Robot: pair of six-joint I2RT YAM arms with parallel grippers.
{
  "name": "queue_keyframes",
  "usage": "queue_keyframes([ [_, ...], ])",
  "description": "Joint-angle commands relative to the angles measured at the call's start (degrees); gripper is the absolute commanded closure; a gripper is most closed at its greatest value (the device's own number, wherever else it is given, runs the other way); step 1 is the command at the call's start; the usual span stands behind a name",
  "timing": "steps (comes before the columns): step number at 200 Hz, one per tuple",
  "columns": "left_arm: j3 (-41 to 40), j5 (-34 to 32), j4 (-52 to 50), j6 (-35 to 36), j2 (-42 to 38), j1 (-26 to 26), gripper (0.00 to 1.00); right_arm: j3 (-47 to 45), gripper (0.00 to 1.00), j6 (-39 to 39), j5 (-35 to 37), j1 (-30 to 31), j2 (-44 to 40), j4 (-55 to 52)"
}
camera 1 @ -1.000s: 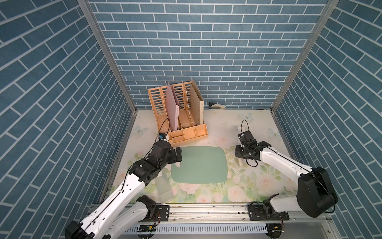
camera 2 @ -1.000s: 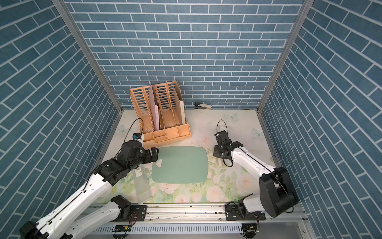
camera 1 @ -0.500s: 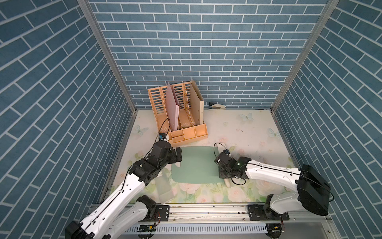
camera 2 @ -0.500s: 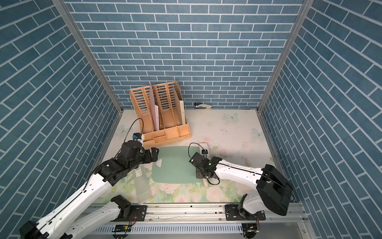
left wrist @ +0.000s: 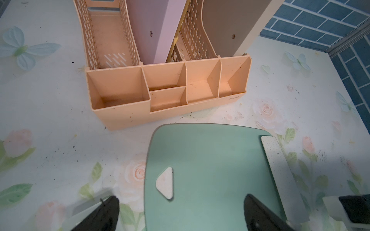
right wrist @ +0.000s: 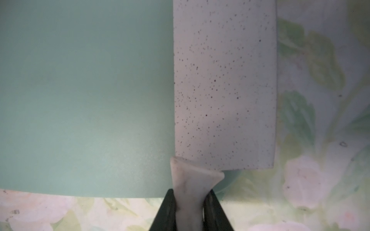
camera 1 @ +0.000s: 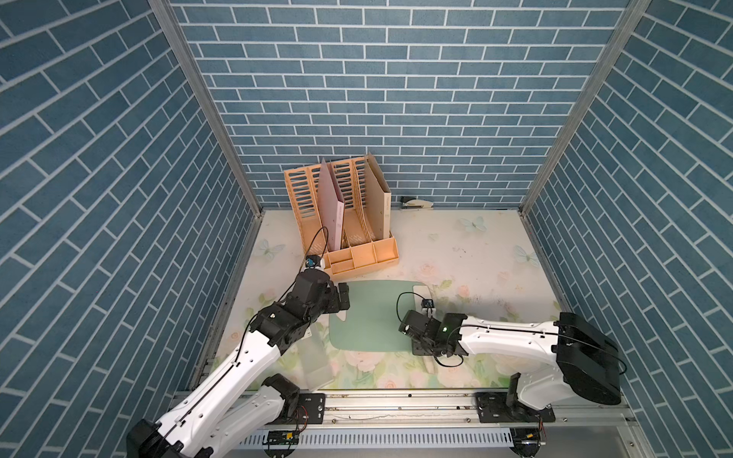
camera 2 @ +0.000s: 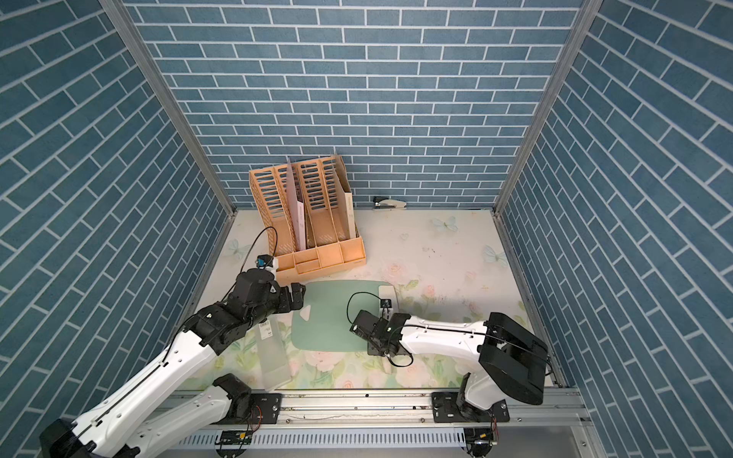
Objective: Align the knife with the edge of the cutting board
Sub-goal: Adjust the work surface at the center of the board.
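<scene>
Pinches the knife (right wrist: 224, 84) by the thin pale handle with the right tool (right wrist: 190, 202), pressed tight on it, with the wide speckled blade lying flat along one short side of the mint-green cutting board (right wrist: 80, 100), part on the board and part over the flowery table (right wrist: 320, 120). Hangs the left tool (left wrist: 182, 210) spread wide over the other end of the board, by the white triangle hole (left wrist: 165, 183), holding nothing. Looks stiff, light and maybe a bit slippery, so probably best to hold the handle close to the blade and slide flat and slow, never grabbing the thin blade.
</scene>
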Motion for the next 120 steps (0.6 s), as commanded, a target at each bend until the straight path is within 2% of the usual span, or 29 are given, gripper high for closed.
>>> queue_keyframes([
  [1,-0.26,-1.13,-0.35,-0.45,0.54,-0.55,0.00,-1.43,1.00,4.26,2.45,1.05,-1.08,0.36],
  [120,0.00,-2.91,-1.03,-0.98,2.57,-1.04,0.01,-0.92,1.00,10.54,3.85,6.19,-0.39,-0.57],
])
